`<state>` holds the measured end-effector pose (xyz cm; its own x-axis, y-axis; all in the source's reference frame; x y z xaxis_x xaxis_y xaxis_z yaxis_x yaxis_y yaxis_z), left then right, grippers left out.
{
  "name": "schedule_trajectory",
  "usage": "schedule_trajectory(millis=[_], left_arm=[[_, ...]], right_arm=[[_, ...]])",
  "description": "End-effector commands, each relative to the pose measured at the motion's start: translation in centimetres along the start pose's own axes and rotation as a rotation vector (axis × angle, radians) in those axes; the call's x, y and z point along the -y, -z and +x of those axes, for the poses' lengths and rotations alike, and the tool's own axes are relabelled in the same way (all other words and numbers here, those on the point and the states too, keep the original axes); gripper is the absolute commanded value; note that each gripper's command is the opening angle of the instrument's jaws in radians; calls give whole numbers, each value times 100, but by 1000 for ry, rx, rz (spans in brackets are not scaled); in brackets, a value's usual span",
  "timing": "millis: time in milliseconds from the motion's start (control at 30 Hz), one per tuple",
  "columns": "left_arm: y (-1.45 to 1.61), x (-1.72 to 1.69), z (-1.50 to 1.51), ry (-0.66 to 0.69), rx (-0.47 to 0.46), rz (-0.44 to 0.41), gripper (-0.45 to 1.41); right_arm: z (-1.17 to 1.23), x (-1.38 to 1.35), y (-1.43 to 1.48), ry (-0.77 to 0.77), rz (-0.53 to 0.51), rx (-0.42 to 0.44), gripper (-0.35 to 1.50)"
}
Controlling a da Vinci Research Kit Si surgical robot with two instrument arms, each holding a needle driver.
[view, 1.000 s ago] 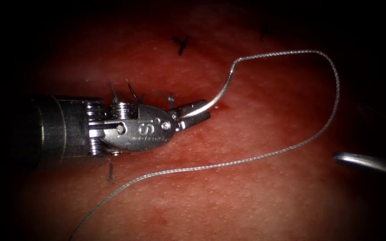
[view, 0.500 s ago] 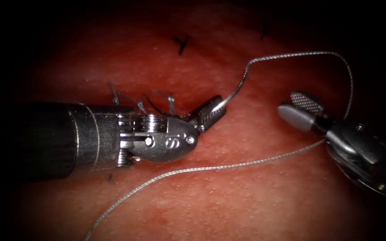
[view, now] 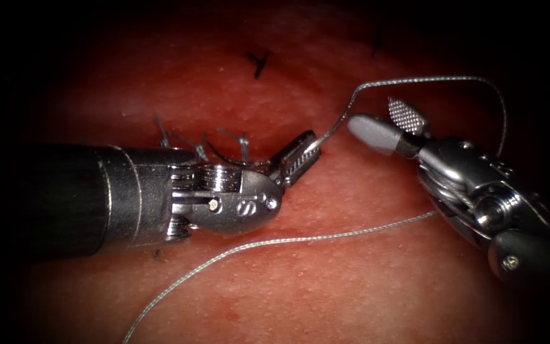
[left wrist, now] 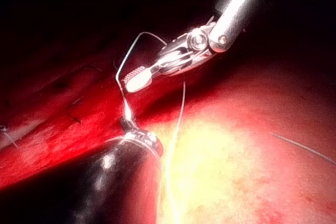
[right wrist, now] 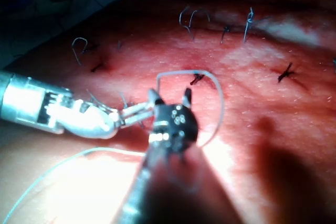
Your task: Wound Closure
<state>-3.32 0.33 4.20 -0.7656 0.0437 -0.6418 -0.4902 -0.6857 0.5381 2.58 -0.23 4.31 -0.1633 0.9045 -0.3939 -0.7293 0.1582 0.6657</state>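
My left tool [view: 300,156] has its jaws clamped on the curved needle, near its thread [view: 428,79] end, close to a row of knotted stitches [view: 224,141] in the tissue [view: 326,286]. The bright curved piece leaving those jaws is the needle's tail, and I see no needle lying in the tissue. From the left tool's tip the thread climbs up and to the right, bends into a wide loop, runs behind my right tool [view: 389,124], then trails back along the tissue below the left tool's wrist. My right tool sits just to the right of the left tool's tip, inside that loop, with its jaws parted and holding nothing; the ridged face of one jaw is turned toward me. In the left wrist view the right tool [left wrist: 137,77] hangs above the left tool [left wrist: 127,123], with the thread [left wrist: 131,48] arching between them. In the right wrist view the left tool [right wrist: 140,111] nearly meets my right tool [right wrist: 170,97], and dark cut ends of thread [right wrist: 286,72] mark finished stitches beyond them.
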Motion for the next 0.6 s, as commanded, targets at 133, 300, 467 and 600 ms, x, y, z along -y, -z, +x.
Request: schedule_trajectory(millis=[133, 300, 467, 600], left_arm=[[-7, -2, 5, -10, 2, 5, -45], [-6, -2, 6, -11, 5, 6, -45], [-4, -3, 9, -16, -9, 2, -45], [0, -4, 14, -27, -55, -66, -22]], right_arm=[[1, 7, -21, -32, -8, -12, 126], [-4, 12, -27, -37, -8, -18, 91], [-8, 14, -30, -43, 14, -41, -35], [-6, 13, -30, 74, -20, -82, -35]])
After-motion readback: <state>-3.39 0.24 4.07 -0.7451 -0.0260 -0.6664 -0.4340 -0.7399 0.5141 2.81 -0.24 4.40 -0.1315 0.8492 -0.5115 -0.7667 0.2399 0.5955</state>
